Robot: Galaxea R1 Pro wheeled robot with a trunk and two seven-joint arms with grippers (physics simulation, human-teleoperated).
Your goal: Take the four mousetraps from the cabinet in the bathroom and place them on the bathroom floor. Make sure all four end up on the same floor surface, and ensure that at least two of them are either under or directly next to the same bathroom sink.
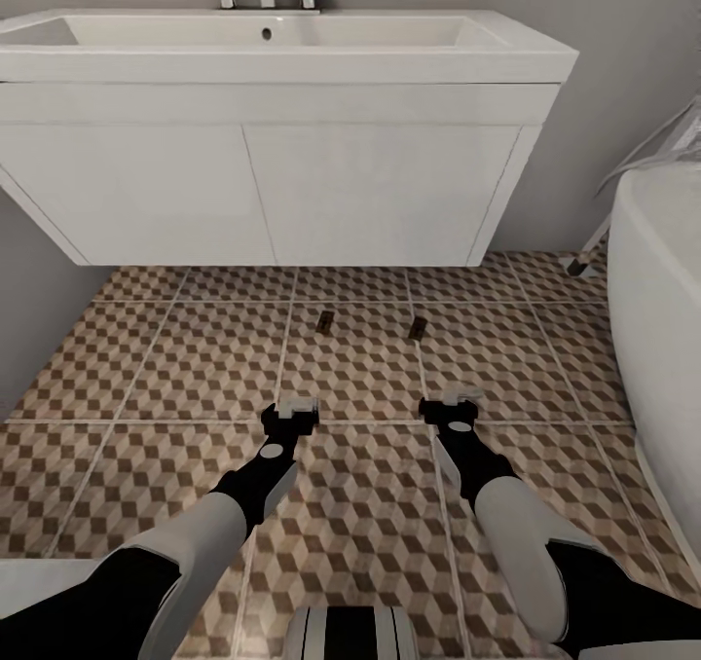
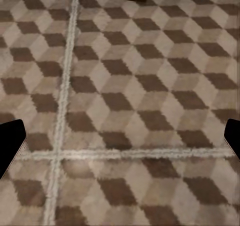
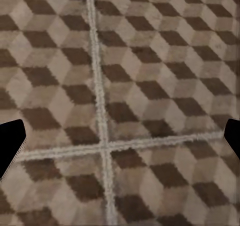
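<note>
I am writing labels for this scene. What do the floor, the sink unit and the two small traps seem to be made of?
The floor looks like matte ceramic tile: square pieces with pale grout lines and a printed cube pattern. The sink unit seems glossy white, perhaps lacquered board under a ceramic basin; it shows soft reflections. The two traps look like brown wood with dark metal parts, but they are too small to be sure.

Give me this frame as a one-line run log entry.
left gripper: open, empty | right gripper: open, empty | mousetraps: two, and, on bathroom floor before sink

white sink unit [image 1: 263, 193] (grey walls [image 1: 623, 47])
</note>
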